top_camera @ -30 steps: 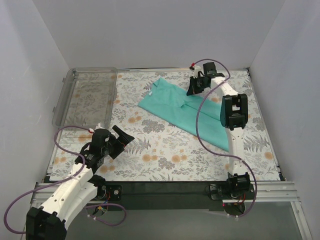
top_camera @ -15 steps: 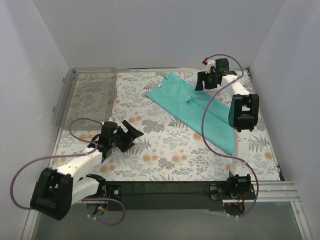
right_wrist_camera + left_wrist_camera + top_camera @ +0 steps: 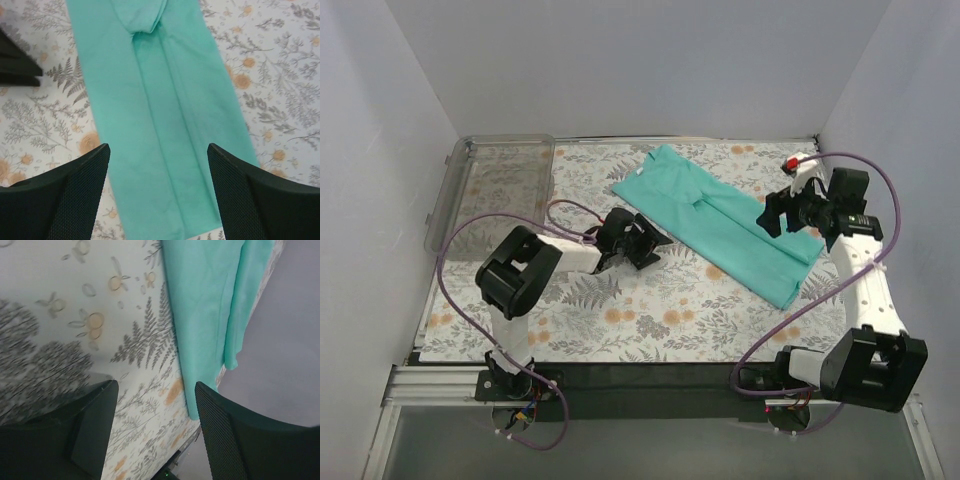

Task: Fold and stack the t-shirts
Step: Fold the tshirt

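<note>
Already the t-shirt lies folded into a long strip a little right of centre. Crosswise folds and stacking likely remain; the left gripper and right gripper are both spread and empty.

The right gripper hides a bit of the t-shirt near the right edge of the worktop. In the left wrist view the t-shirt runs off the top, and the worktop looks blurry on the left.
</note>
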You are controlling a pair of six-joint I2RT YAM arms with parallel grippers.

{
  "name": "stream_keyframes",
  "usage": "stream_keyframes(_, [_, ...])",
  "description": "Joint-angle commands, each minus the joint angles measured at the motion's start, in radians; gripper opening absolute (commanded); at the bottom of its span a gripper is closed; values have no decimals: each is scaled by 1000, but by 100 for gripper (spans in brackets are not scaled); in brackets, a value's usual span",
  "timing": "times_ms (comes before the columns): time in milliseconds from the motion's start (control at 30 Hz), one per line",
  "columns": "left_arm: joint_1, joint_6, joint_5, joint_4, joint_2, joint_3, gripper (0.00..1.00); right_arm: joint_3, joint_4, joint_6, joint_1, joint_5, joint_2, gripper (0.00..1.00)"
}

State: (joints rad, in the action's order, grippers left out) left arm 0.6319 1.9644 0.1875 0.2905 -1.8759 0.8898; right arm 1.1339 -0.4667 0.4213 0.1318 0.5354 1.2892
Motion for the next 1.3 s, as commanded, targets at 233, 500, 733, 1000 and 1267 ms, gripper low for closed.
stream_keyframes(233, [54,260,-227,-243,-242,222,49,-275,37,4,138,210,-177,71])
stream_keyframes(500, [57,292,-273,-355,-315,316,35,-301,43,10,203,298,-163,71])
stream_keyframes(733, [58,266,-269,-378,-345,351,5,-315,45,19,219,314,-194,71])
stream_keyframes(1000, [26,124,-287,-358,-255,265,0,-319,43,25,221,324,-202,71])
stream_keyframes(1267, [-162,-168,-105,-350,-120,126,0,-321,42,25,221,334,-211,71])
